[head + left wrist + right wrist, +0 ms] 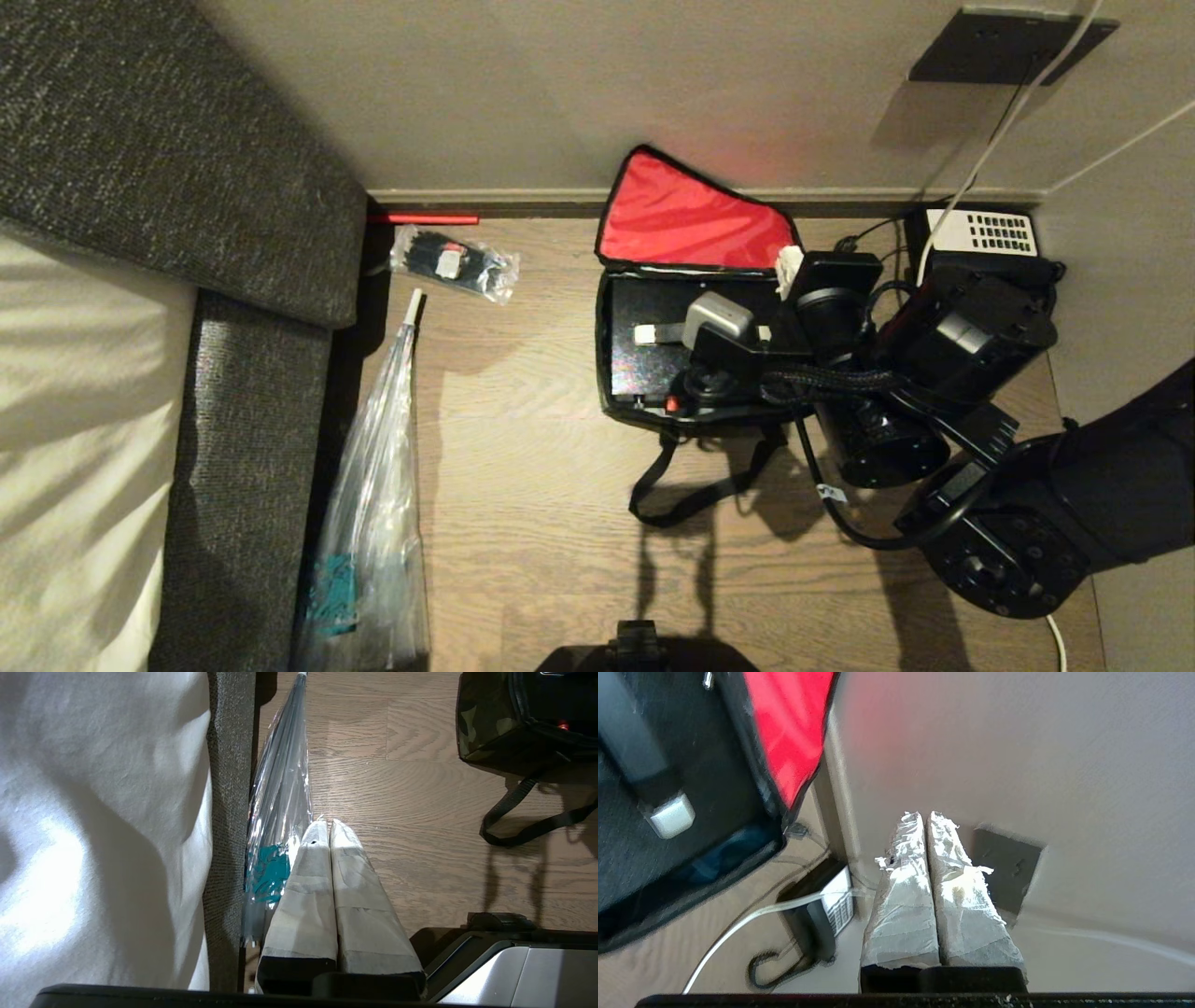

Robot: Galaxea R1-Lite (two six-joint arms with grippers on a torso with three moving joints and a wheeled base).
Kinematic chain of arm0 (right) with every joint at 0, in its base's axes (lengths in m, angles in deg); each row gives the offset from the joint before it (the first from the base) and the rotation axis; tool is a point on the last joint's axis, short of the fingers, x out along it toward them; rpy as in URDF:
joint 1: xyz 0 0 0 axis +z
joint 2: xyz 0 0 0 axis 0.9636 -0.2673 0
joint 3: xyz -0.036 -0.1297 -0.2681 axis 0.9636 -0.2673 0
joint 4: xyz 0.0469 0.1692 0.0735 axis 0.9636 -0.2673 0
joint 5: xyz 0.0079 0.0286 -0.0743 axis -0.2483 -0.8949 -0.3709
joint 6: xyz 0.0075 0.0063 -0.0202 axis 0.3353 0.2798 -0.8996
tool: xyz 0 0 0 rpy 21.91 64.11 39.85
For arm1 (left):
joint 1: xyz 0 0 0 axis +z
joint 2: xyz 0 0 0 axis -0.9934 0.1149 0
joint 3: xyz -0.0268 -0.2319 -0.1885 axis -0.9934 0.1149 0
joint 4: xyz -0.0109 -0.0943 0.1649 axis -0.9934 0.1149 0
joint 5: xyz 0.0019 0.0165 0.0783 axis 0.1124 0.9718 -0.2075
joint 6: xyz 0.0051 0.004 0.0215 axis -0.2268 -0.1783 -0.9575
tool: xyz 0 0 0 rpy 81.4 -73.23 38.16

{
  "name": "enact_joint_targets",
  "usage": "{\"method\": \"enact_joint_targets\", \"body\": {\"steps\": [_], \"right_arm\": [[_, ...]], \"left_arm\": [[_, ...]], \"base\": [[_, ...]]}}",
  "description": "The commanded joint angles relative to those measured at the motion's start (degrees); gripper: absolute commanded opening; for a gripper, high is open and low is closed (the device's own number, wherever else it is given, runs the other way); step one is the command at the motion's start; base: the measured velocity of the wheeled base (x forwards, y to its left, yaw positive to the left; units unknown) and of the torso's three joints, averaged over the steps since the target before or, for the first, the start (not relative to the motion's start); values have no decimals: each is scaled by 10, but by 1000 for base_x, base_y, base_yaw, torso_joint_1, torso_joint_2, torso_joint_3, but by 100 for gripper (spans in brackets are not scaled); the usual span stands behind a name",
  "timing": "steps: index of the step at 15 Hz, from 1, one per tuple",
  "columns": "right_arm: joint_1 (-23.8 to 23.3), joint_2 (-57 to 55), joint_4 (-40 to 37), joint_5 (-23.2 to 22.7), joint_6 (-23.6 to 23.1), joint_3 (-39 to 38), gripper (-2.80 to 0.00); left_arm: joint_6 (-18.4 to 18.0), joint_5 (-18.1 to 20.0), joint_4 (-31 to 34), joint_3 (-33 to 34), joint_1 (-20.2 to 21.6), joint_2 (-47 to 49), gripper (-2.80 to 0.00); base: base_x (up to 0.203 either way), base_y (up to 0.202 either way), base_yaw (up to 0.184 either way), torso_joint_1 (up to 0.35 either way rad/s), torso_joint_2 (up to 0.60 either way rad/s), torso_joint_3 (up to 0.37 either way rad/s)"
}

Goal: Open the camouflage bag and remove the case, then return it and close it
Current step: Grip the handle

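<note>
One camouflage bag (695, 327) is sitting open on the wood floor by the wall, its red lid (686, 219) standing up. One black case (653, 359) is lying inside. One right gripper (924, 830) is hovering beside the bag's lid, fingers pressed together, empty. One left gripper (327, 833) is hanging parked near one clear folded umbrella (280, 802), fingers together. One telephone (985, 233) is resting by the wall.

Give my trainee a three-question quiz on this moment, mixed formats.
1. True or false: the camouflage bag has its lid open.
2. Where is the case? A) on the floor B) inside the bag C) on the sofa
3. Fill in: the right tool is shut and holds ____.

Key: 1 true, red lining showing. 2 B. 3 nothing; it points at the wall by the telephone.
</note>
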State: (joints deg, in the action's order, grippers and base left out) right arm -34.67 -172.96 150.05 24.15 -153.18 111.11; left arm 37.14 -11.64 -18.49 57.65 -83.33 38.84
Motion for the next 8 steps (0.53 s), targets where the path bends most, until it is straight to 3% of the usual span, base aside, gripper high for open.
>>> {"method": "enact_joint_targets", "body": {"steps": [1,8], "right_arm": [[0,-7,0,2,2,-11,-280],[1,-58,4,8,54,-14,-280]], "left_arm": [[0,0,0,1,0,1,-280],[0,0,0,1,0,1,-280]], "base": [[0,0,0,0,0,0],[0,0,0,0,0,0]]}}
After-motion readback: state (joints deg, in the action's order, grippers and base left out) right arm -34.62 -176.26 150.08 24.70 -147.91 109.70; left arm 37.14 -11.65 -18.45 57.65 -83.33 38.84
